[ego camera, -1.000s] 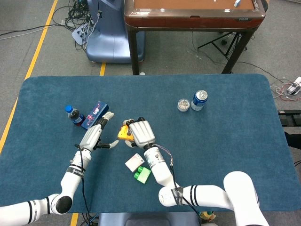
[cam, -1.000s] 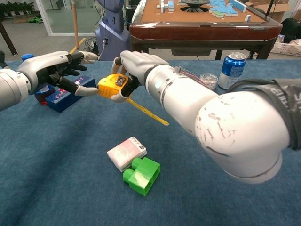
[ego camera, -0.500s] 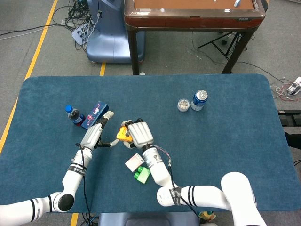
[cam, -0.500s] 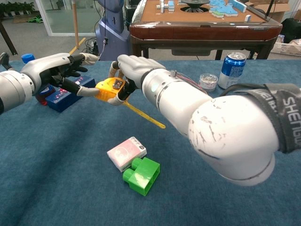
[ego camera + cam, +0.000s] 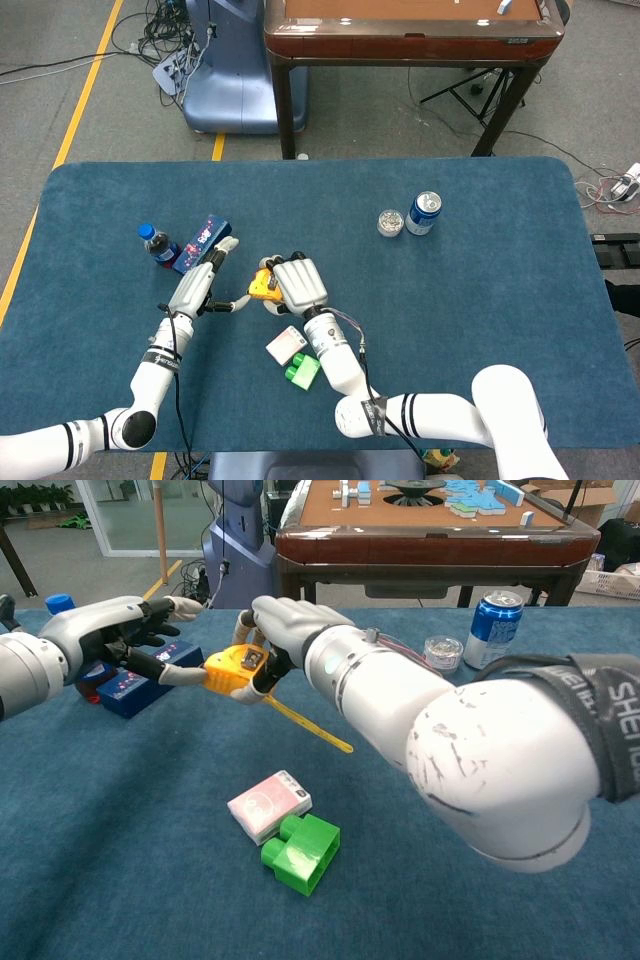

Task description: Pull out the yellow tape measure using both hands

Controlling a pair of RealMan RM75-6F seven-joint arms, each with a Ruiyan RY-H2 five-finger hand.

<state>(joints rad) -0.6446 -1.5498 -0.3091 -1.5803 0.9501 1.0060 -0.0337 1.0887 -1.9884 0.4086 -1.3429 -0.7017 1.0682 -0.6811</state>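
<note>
partly hidden yellow tape measure (image 5: pixel 232 669) under right hand (image 5: pixel 283 623), left hand (image 5: pixel 118 632) beside

Tape measure (image 5: pixel 237 669): between left robot hand (image 5: pixel 105 632) and right robot hand (image 5: pixel 287 623), above bench (image 5: pixel 480 260). Box (image 5: pixel 146 675) and bottle (image 5: pixel 157 244): just behind left robot hand. Card pack (image 5: pixel 269 805) touching block (image 5: pixel 301 852): before right robot hand. Can (image 5: pixel 494 628), jar (image 5: pixel 442 651): far right.

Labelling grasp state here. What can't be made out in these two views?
- Head view: the right hand covers most of the yellow tape measure.
- Chest view: the right hand hides where the pulled-out blade starts.
- Both views: whether the left hand fingers grip the case; too small, partly hidden.
- Blade markings: too small.
</note>
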